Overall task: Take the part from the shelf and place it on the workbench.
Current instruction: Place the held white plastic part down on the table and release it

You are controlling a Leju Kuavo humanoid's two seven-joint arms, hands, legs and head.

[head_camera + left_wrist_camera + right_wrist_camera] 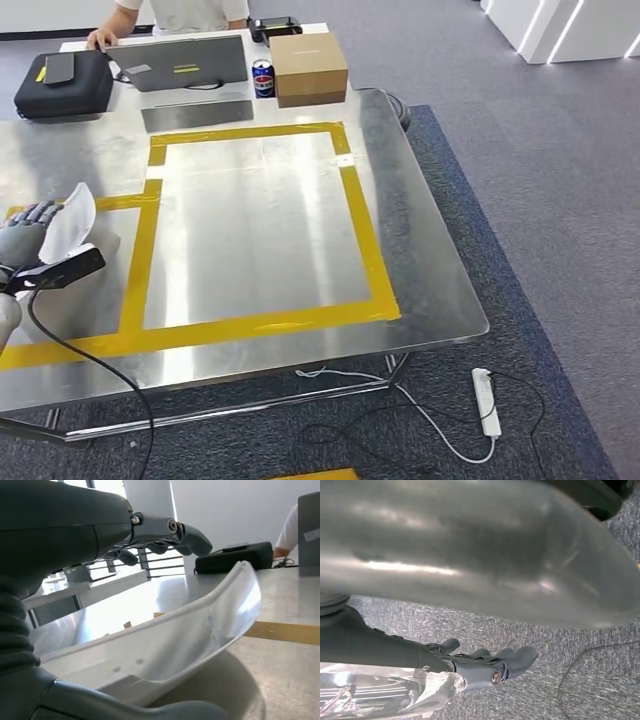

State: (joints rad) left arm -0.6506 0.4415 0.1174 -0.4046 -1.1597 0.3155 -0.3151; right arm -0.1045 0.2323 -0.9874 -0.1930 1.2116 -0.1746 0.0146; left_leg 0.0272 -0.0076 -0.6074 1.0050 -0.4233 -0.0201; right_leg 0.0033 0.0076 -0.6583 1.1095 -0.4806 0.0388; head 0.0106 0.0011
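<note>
One hand loaded: I see my left hand (23, 240) at 9 o'clock, fingers wrapped round the white part (68, 222).
Part: over the workbench (249, 230), contact unclear.
Right hand (486, 662): hanging above carpet, fingers loosely extended, holding nothing.

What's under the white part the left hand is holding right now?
Under the white part is the metal workbench, with yellow tape running nearby. The left hand grips it from behind. Whether its underside touches the surface is hidden by the part itself.
</note>
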